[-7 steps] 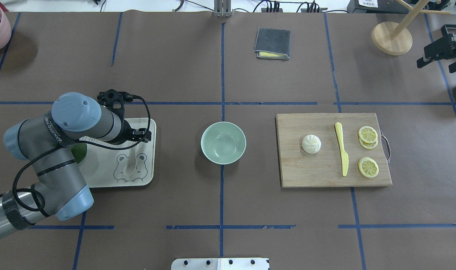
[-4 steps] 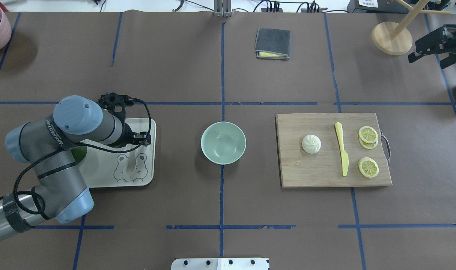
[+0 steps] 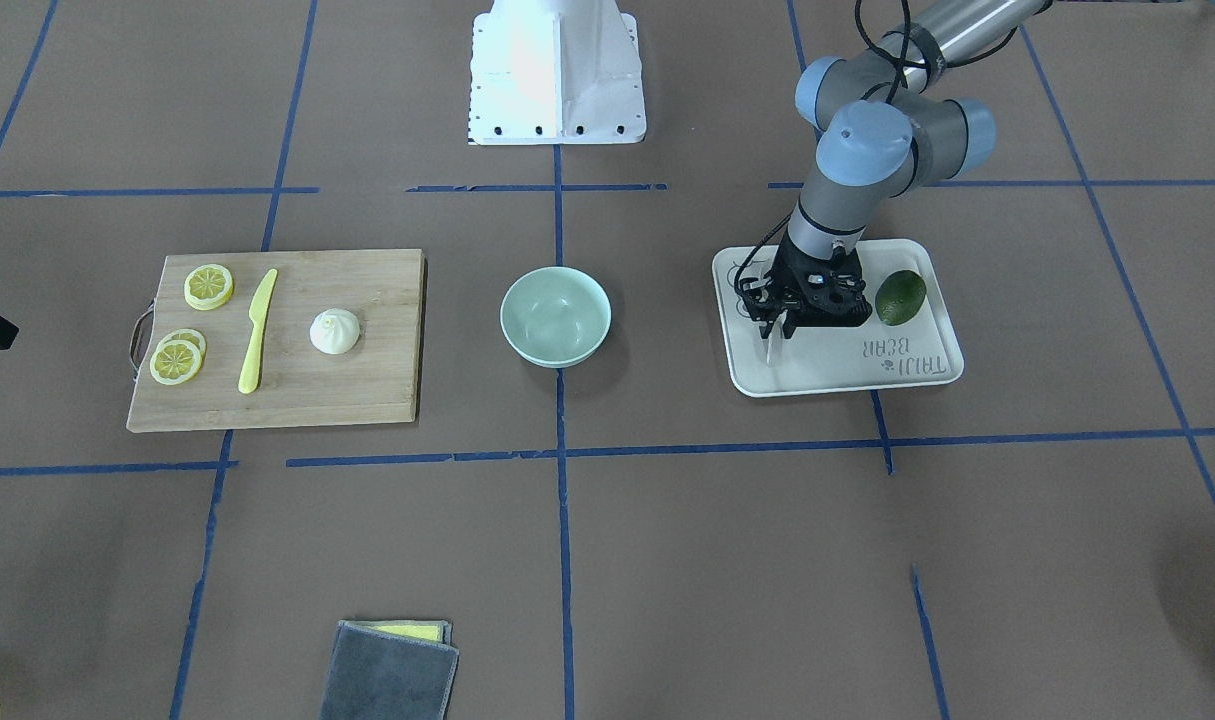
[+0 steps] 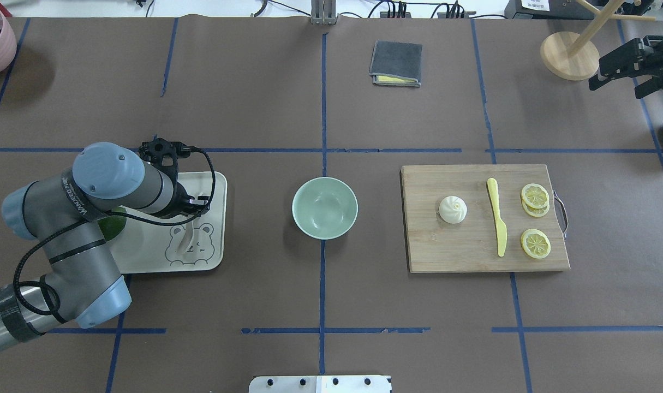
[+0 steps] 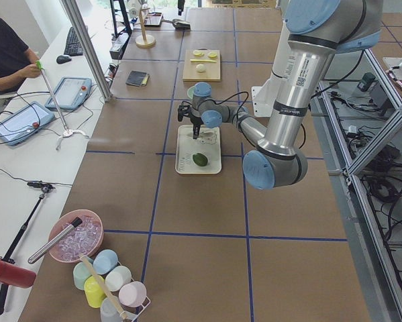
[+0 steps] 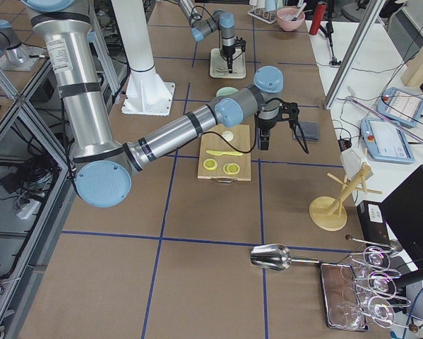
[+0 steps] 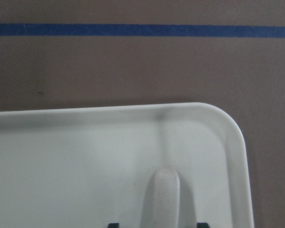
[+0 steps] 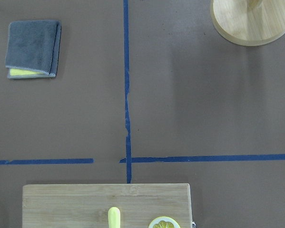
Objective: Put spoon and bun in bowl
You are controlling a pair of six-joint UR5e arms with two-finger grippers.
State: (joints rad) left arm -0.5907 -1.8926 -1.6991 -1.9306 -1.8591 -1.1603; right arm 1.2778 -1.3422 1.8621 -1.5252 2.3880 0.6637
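Left end effector [image 3: 777, 325] is low over the tray [image 4: 145, 251], at the tray's end nearer the bowl [image 4: 324, 215].
- Wrist view: two dark fingertips [image 7: 202, 224] sit one on each side of the spoon [image 7: 165, 194] handle, with a sliver of tray showing between each tip and the handle. The jaws are set narrow and parted, straddling the handle without gripping it.
- The spoon lies flat on the tray over the bear print. Its handle runs under the end effector and its scoop points toward the robot.
- A green fruit [image 3: 900, 297] lies on the same tray, on the side away from the bowl, partly hidden under the arm in the overhead view.

Right end effector [image 4: 614, 90] is held high near the far right corner of the counter [image 4: 255, 109], by the wooden stand [image 4: 569, 55].
- Its jaws are spread wide and hold nothing.
- Its wrist view looks down on the far edge of the board [image 4: 462, 251], a folded grey cloth [image 8: 33, 47] and the stand's base.

The bowl sits mid-counter on the blue centre line, between tray and board and well apart from both.

The bun [image 4: 452, 209] rests upright on the board's bowl-side half. A yellow knife [image 4: 496, 215] lies just beside it, with lemon slices [image 4: 535, 243] beyond the knife.

Spoon and bun are both outside the bowl.
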